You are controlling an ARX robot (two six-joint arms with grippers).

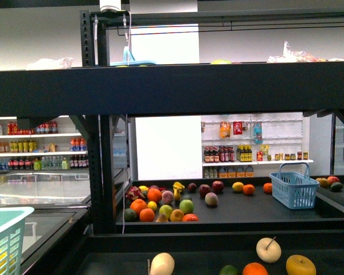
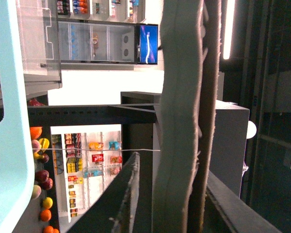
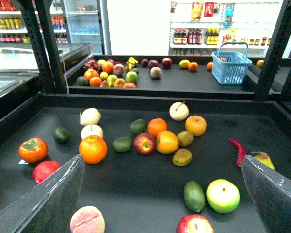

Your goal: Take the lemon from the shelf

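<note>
On far wall shelves (image 1: 252,162), bottle labels unreadable.

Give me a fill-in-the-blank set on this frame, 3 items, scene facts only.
1. In the right wrist view, the right gripper has its jaws ____ above the near shelf tray.
2. The basket on the far shelf tray is ____ in colour.
3. The red chili pepper lies right beside a ____.

Missing words: open; blue; pear
</note>
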